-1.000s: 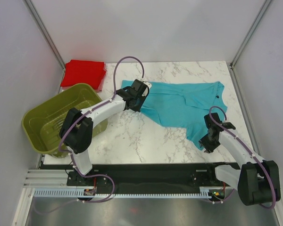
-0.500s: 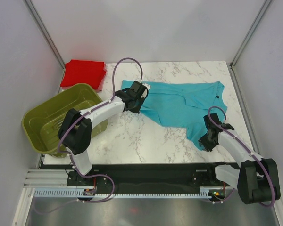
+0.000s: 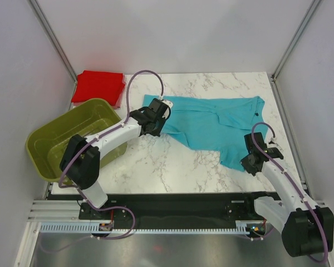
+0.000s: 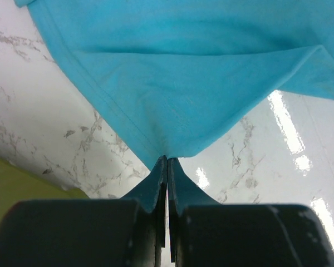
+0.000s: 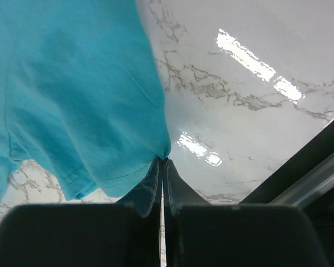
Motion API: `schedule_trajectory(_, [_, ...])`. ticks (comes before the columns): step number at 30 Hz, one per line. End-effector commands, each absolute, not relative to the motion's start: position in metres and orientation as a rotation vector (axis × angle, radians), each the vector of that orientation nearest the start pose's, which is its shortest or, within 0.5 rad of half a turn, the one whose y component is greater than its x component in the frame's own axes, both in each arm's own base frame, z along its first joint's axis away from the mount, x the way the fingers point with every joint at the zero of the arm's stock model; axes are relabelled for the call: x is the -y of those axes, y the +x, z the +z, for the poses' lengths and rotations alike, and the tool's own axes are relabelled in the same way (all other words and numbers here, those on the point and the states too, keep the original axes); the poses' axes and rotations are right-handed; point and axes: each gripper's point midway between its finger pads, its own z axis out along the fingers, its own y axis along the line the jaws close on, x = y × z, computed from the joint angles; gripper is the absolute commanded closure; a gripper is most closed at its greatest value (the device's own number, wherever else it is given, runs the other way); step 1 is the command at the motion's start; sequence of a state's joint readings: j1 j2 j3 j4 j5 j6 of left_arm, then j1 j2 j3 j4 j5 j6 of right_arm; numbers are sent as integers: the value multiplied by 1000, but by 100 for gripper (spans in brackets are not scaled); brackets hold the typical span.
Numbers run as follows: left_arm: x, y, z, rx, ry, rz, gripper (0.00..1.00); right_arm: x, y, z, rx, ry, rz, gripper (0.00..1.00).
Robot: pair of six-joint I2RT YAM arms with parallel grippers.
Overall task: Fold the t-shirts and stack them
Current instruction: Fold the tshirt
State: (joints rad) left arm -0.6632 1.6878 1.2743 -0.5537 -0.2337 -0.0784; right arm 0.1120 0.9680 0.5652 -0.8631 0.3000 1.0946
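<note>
On the marble table (image 3: pixel 172 167), centre to right, the turquoise t-shirt (image 3: pixel 217 125) lies spread out mostly flat. The left gripper (image 3: pixel 155 119) is clamped on its left corner. In the left wrist view the jaws are pressed together w/ a peak of hem pinched at the tips. The right gripper (image 3: pixel 251 161) is clamped on the near-right corner, jaws likewise together on a thin bite of cloth. The red t-shirt (image 3: pixel 99 86) sits folded at the far-left corner, well apart.

We judge this to be the start of the first fold, w/ both corners gripped and the left one already raised. Both bites look slim, esp. the right one, so we'd lift slowly and at the same rate on both sides. We'd hold the edge between the grippers taut but not stretched, since a slip on one side would prob. skew the fold.

The right gripper is close to the table's near edge and not far from the right edge, so we'd carry that corner inward, toward the far side. The basket (image 3: pixel 50 150) sits just beside the left arm, which leaves little room there. The open room is the bare marble at near-centre and a strip beyond the shirt.
</note>
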Motion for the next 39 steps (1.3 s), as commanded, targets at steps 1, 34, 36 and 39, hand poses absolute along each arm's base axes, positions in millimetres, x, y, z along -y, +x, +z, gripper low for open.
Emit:
schedule_trajectory(1, [206,340,123,-2379,594,43,98,14,184,64,-2293,1313,-196,100])
schedule_trajectory(34, [162,419,122,-2425,454,236,98,110,334,141,-2167,1152,-269,100])
schedule_trajectory(36, [165,428,127,-2411,455,235,98,111,340,136,-2177,1159,-278,100])
schedule_trajectory(39, [170,441,124,-2410,459,236,98,114,354,137,-2161,1187,-269,100])
